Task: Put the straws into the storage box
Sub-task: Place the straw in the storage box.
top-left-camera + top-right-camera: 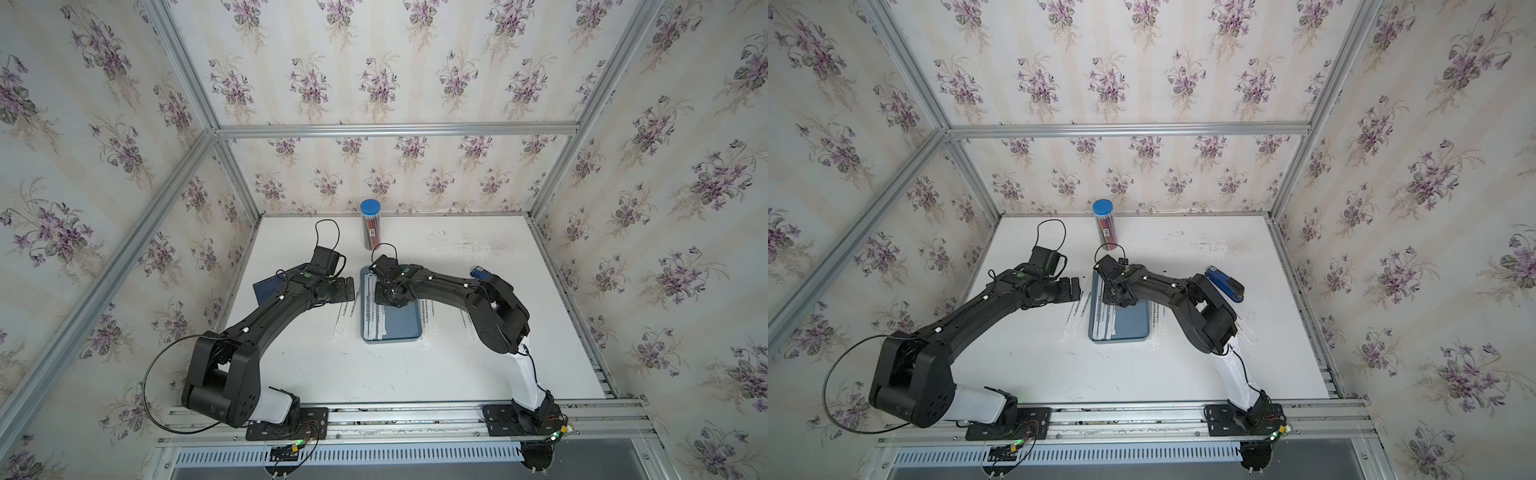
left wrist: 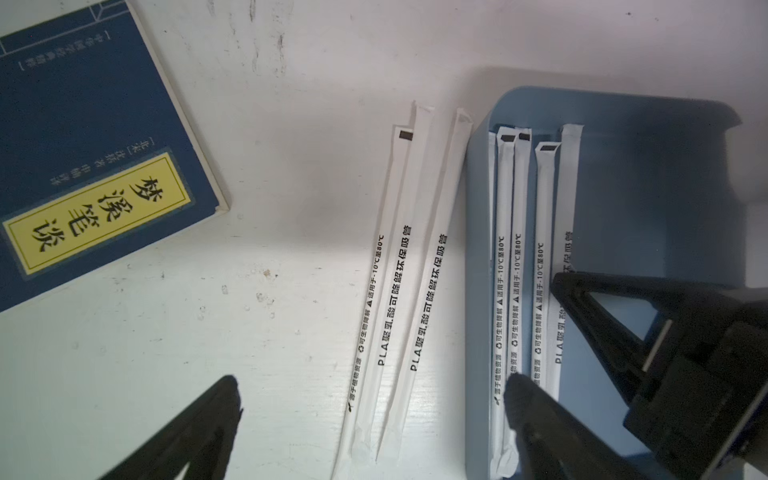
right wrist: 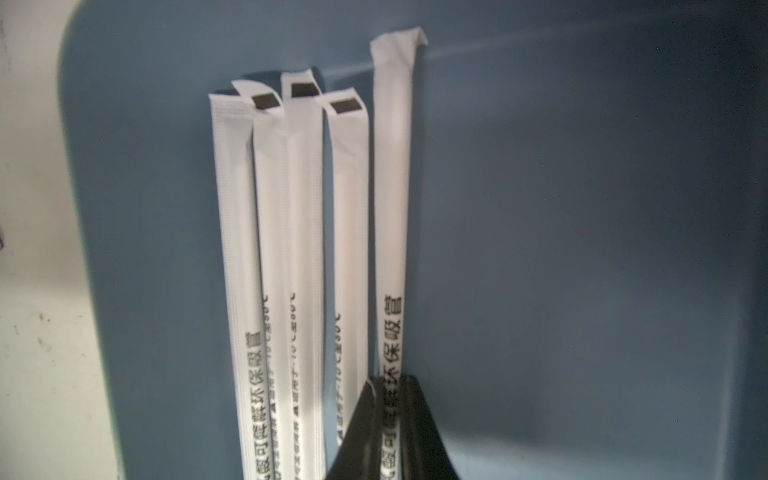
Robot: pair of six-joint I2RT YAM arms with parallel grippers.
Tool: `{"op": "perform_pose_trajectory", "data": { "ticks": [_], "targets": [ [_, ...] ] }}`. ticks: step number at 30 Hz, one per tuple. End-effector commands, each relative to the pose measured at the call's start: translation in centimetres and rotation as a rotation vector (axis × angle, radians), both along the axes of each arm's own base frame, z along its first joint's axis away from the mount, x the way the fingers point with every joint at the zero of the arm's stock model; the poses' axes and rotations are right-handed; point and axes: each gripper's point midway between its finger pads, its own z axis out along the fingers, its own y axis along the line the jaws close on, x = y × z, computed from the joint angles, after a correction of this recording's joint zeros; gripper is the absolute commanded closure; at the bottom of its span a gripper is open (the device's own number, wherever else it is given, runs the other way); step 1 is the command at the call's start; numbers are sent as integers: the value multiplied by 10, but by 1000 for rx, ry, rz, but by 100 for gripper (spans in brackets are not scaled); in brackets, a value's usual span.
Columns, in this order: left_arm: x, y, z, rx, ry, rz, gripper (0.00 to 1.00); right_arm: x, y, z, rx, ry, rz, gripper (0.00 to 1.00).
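Right up close, the right gripper (image 3: 388, 415) has its fingers pinched tight on one straw (image 3: 392, 187), down inside the storage box (image 3: 582, 208). Four more straws (image 3: 286, 208) lie along the box's 9 o'clock wall. A few loose straws (image 2: 419, 249) wait on the table (image 1: 478, 257) just off the box at 9 o'clock, with further straws (image 1: 424, 316) at 3 o'clock. The left gripper (image 2: 372, 382) hangs over the 9 o'clock bunch, fingers spread wide, holding nothing. These look feather-light, slim and bendy, the wrapper probably slick. A mid-length pinch should stop the ends drooping. Further out there's a pencil tube (image 1: 370, 226) at 12 o'clock, a blue book (image 2: 83, 124) at 10 and a stapler (image 1: 1225, 284) at 2.
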Motion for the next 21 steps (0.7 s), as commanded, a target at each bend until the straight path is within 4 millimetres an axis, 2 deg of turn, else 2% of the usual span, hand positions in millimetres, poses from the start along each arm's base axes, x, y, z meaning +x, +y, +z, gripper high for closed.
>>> {"op": "perform_pose_trajectory", "data": {
  "ticks": [1, 7, 13, 21],
  "targets": [
    [4, -1, 6, -11, -20, 7, 1, -7, -11, -2, -51, 16, 28, 86],
    [5, -2, 7, -16, -25, 8, 1, -9, -16, -4, -79, 14, 58, 86],
    [4, -1, 8, -16, -24, 12, 1, -10, -6, -7, -38, 34, 54, 86],
    [3, -1, 10, -11, -27, 10, 1, -11, -5, -11, -35, 43, 58, 86]
  ]
}}
